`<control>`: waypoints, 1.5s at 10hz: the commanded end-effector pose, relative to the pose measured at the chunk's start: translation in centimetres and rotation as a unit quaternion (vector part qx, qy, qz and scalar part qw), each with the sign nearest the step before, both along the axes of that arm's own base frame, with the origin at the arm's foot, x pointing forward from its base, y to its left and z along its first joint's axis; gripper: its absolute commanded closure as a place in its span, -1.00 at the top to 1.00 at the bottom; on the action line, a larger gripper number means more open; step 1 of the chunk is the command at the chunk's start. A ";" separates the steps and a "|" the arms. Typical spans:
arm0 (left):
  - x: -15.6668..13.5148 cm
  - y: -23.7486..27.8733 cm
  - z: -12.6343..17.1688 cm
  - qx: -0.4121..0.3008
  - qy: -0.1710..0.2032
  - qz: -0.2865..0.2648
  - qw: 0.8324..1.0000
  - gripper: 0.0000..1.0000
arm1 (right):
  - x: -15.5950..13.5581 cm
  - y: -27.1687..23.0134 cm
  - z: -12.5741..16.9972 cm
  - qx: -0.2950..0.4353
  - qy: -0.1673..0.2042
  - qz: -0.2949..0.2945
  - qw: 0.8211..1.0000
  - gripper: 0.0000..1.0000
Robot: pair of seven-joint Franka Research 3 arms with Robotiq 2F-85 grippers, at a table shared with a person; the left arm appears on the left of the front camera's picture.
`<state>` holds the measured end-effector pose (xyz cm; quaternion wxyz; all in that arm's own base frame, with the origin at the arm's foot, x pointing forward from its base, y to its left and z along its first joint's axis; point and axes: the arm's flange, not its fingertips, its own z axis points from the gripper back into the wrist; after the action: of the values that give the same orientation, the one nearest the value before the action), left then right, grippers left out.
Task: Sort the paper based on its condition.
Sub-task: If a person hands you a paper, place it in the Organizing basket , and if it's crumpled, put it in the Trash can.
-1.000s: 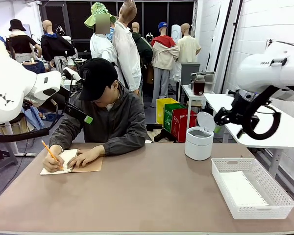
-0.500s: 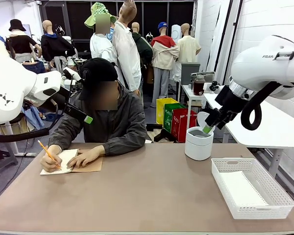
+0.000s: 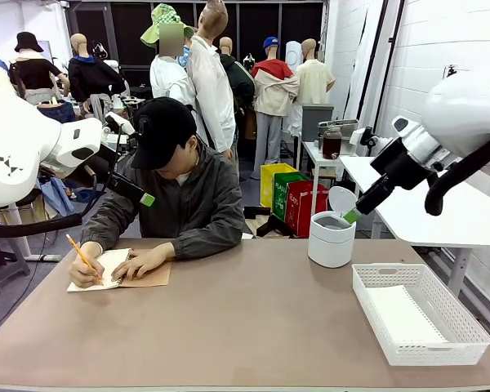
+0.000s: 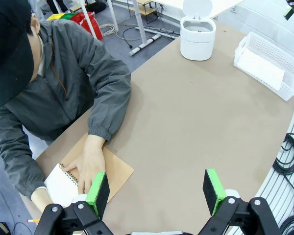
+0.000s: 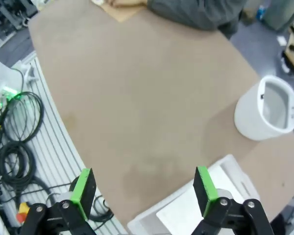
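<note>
One sheet of paper [image 3: 398,314] is lying flat in the white basket [image 3: 433,353] at the counter's [image 3: 245,327] right end. Both pincers are hanging wide open and gripping nothing: the left pincer [image 4: 156,183] is near the person's notebook [image 4: 63,182], the right pincer [image 5: 143,183] over the counter edge by the white bin [image 5: 259,115]. Print on the coloured bins [image 3: 298,200] behind can be partly read.
</note>
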<state>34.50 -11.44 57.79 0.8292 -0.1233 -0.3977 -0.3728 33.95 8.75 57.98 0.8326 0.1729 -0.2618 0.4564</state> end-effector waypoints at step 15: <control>0.0 0.1 0.1 -0.001 0.004 -0.001 1.000 1.00 | -1.2 -0.5 -0.7 0.022 -0.053 -0.011 0.998 1.00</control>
<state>34.50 -11.44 57.79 0.8292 -0.1233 -0.3978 -0.3729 32.73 8.14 57.24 0.8200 0.1631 -0.3189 0.4464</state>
